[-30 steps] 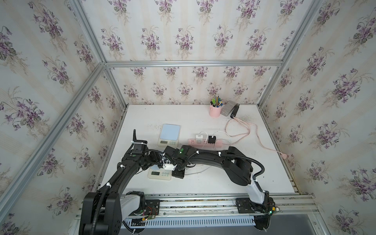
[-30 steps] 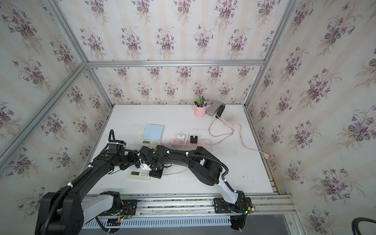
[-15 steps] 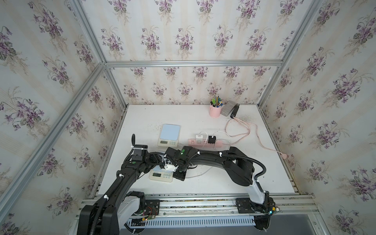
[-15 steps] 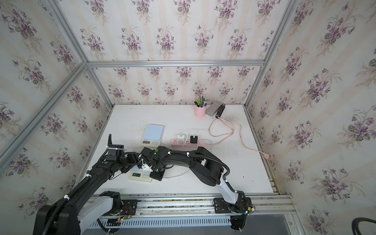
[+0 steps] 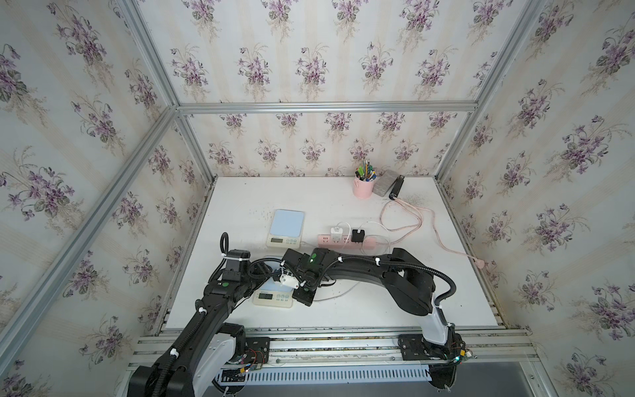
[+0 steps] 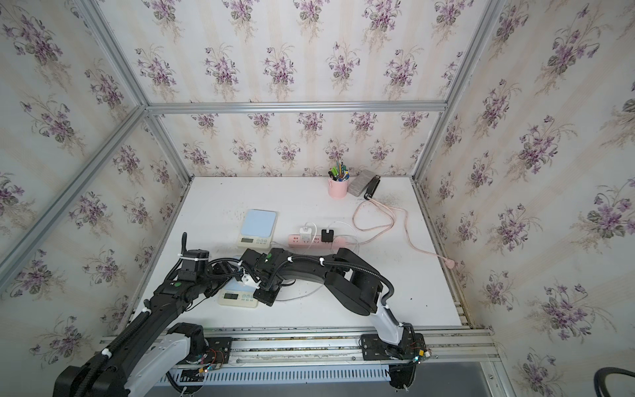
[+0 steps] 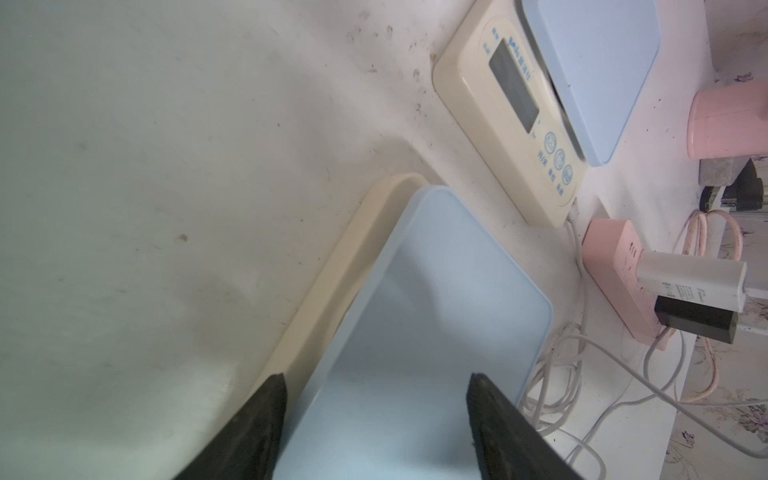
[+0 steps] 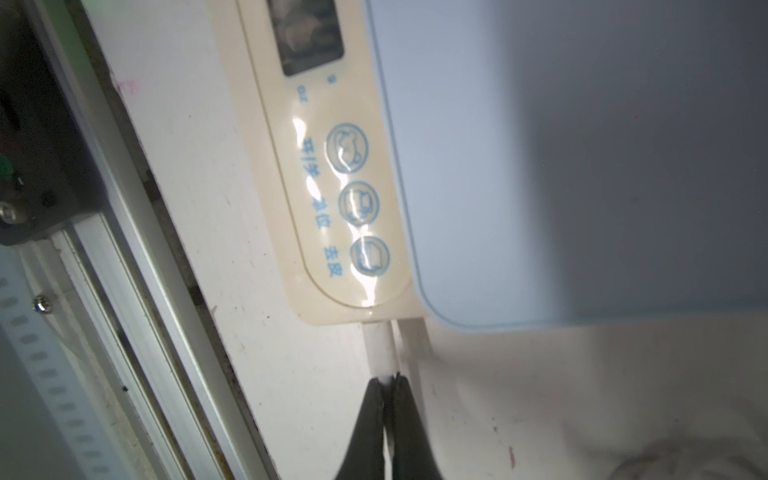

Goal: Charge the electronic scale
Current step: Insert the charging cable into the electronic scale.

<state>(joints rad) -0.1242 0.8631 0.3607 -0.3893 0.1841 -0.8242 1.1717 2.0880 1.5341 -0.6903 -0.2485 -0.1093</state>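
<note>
Two electronic scales are on my white table (image 5: 360, 316), same make, cream base with a pale blue platform. Item one, the near scale (image 5: 273, 297), lies close to the front rail, display facing the rail, with both wrists over it. Item two, the far scale (image 5: 286, 227), sits behind it, apart from it and just beside the pink power strip (image 5: 323, 241); a white lead (image 7: 578, 241) leaves its corner. The strip carries a white wall charger (image 5: 336, 234) and a black wall charger (image 5: 358, 236), side by side, both plugged in. My right gripper (image 8: 388, 378) has its fingers pressed together on the white charging plug (image 8: 379, 347), which meets the side of the near scale's base just below the three round buttons; I cannot tell whether it is fully seated. My left gripper (image 7: 376, 380) hangs over the near scale's platform with its fingers (image 7: 257, 424) spread apart, one at the platform's edge over the cream base, one over the blue surface; whether they touch it I cannot tell. At the back wall stand a pink pen cup (image 5: 363, 189) full of pens, a grey block (image 5: 384, 183) just beside it, and a black stapler (image 5: 397, 187) against the block. The strip's pink cord (image 5: 479, 263) loops across the table and ends at the right wall.
</note>
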